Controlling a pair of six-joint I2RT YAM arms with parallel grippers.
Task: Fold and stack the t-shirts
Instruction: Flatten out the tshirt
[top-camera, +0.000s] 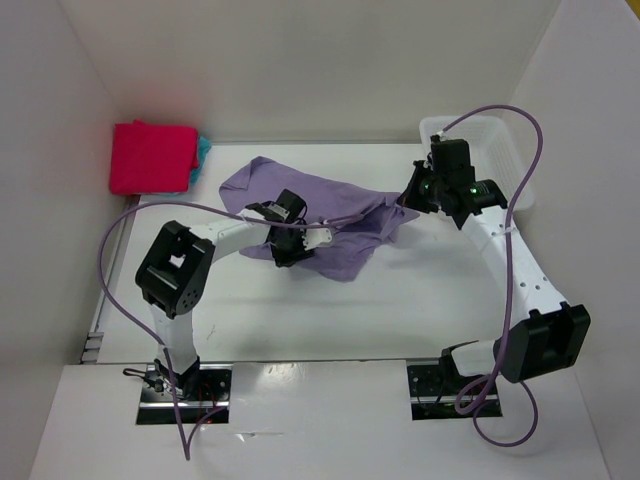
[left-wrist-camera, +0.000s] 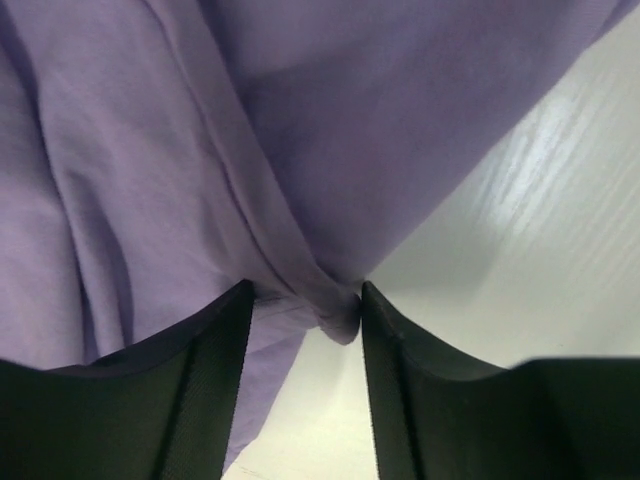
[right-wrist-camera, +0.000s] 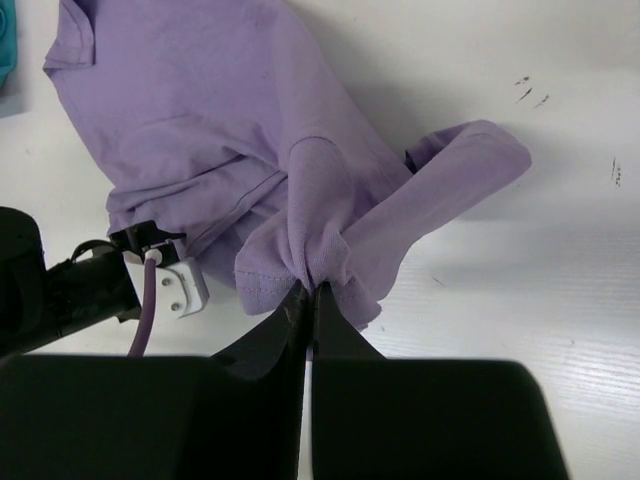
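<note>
Left gripper (left-wrist-camera: 305, 298) jaws stand apart, with a seam ridge of the lavender t-shirt (left-wrist-camera: 150, 150) lying in the gap, not pinched. The bulk of the cloth spreads ahead and left of them. Farther off, the right gripper (right-wrist-camera: 306, 292) is clamped on a bunched hem. The shirt's long axis runs jaw to jaw, and the left arm is nearer the bulk.

Matt lavender shirt (top-camera: 362, 228) cloth on glossy table (top-camera: 400, 310).

left arm (top-camera: 225, 235) bent low, left fingers (left-wrist-camera: 215, 370) parted; right arm (top-camera: 510, 262) stretched forward, right fingers (right-wrist-camera: 272, 335) pinched together.
</note>
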